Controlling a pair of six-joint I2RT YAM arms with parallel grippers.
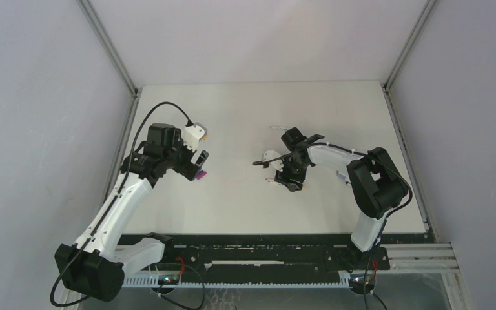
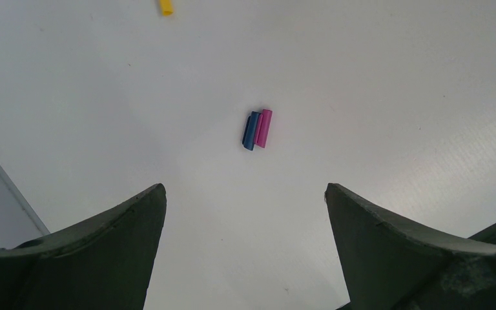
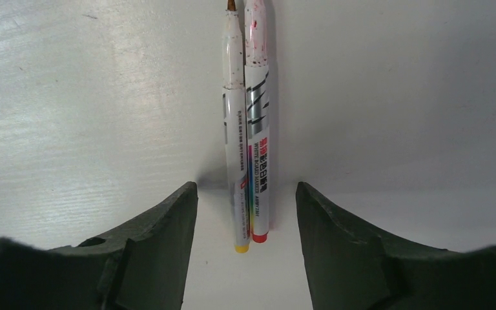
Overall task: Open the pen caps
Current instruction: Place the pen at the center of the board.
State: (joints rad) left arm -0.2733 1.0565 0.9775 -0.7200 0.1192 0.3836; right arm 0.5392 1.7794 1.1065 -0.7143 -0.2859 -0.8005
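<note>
Two pen caps, one blue [image 2: 251,130] and one magenta [image 2: 263,128], lie side by side on the white table, ahead of my left gripper [image 2: 245,194]. It hangs open above them and holds nothing. A yellow cap [image 2: 166,7] lies further off. In the top view the magenta cap [image 1: 201,175] shows just under the left gripper [image 1: 197,166]. Two white pens, one yellow-ended [image 3: 236,161] and one red-ended [image 3: 259,161], lie together with bare tips. My right gripper [image 3: 245,194] is open around their rear ends, with a gap on each side. In the top view the right gripper [image 1: 290,175] partly hides these pens.
The white table [image 1: 245,206] is boxed in by grey walls at left, right and back, with metal posts [image 1: 110,48] at the corners. A black rail [image 1: 252,242] runs along the near edge by the arm bases.
</note>
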